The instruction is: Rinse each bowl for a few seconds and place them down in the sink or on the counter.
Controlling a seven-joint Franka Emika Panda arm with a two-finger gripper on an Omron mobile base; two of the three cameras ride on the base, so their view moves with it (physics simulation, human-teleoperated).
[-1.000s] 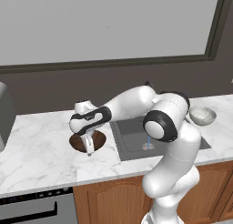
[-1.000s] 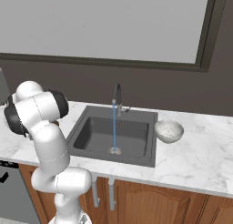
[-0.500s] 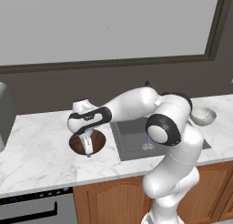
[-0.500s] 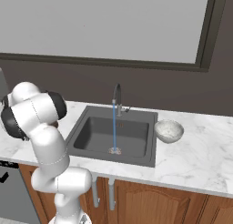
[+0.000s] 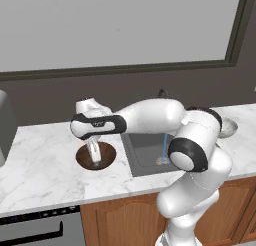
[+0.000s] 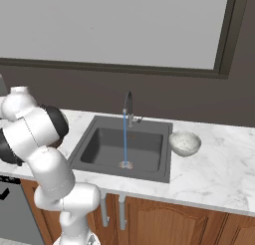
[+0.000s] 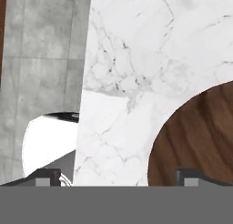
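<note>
Brown bowl [image 5: 95,155] beneath gripper [image 5: 95,157] (counter [image 5: 45,165])

Two bowls (brown [image 5: 96,155], pale [image 6: 185,143]), one sink [image 6: 99,144], one faucet [image 6: 128,105]

Place was home kitchen, rendered. Marble-look counter [image 5: 45,165] ran over brown wooden cabinet doors [image 6: 164,221]. Dark sink [image 6: 124,149] sat well right of gripper [image 5: 95,157], faucet [image 6: 128,107] running thin blue stream. Bowls on counter: brown bowl [image 5: 96,155] under gripper, pale bowl [image 6: 185,142] beyond sink. Dark-framed window [image 6: 114,27] above.
</note>
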